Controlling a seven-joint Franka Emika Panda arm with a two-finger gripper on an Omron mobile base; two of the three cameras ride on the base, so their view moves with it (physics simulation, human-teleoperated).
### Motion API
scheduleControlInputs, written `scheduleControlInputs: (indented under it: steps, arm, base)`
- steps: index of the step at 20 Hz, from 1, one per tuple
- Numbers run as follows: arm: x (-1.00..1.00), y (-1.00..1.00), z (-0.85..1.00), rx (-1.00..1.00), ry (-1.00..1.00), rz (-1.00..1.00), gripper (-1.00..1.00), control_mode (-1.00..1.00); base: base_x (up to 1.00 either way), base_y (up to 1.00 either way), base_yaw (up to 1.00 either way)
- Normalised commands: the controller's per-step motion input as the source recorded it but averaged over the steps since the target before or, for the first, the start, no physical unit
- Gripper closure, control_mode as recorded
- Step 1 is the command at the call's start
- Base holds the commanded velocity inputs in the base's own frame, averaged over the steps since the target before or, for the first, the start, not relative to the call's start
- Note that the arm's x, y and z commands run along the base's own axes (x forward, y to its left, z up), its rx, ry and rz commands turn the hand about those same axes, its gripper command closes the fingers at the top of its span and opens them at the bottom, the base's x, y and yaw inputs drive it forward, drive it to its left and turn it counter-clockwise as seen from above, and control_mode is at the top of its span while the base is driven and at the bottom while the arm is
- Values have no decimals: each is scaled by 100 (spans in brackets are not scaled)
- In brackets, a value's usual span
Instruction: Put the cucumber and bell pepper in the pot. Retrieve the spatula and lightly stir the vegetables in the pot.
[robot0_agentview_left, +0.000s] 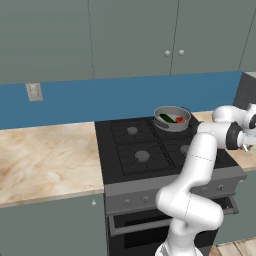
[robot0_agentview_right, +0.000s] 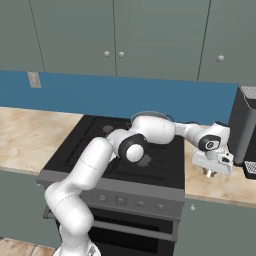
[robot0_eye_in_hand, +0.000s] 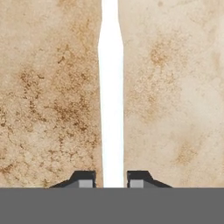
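Spatula (robot0_eye_in_hand: 112, 109) handle runs straight up between the two fingertips (robot0_eye_in_hand: 85, 179), flat on the tan marble counter (robot0_eye_in_hand: 48, 96). Gripper (robot0_eye_in_hand: 112, 180) narrowed around the handle, tips right at its edges; firm contact can't be confirmed. Hand low over counter right of the stove (robot0_agentview_left: 145, 150). Pot (robot0_agentview_left: 171, 118) on back right burner holds cucumber (robot0_agentview_left: 165, 118) and pepper (robot0_agentview_left: 180, 120).

A black stove (robot0_agentview_left: 142, 150) is set into a marbled beige counter (robot0_agentview_left: 45, 160). Grey-green cabinets (robot0_agentview_left: 125, 35) are hung above a blue wall strip (robot0_agentview_left: 100, 100), where a socket (robot0_agentview_left: 34, 92) is mounted.
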Motion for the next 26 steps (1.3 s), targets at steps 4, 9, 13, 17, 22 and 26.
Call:
scheduleControlInputs:
  steps: [4, 9, 13, 17, 22, 26]
  arm:
    - [0, 0, 0, 0, 4, 0, 100, -100]
    - [0, 0, 0, 0, 4, 0, 100, -100]
    - [-21, 0, 8, 0, -2, 0, 100, -100]
    - [-80, 6, 56, 0, -17, 4, 100, -100]
    - [-46, 24, 86, -4, -10, 9, 100, -100]
    - [-16, 34, 93, -9, -2, 14, 100, -100]
  base:
    - [0, 0, 0]
    - [0, 0, 0]
    - [0, 0, 0]
    - [0, 0, 0]
    - [0, 0, 0]
    - [0, 0, 0]
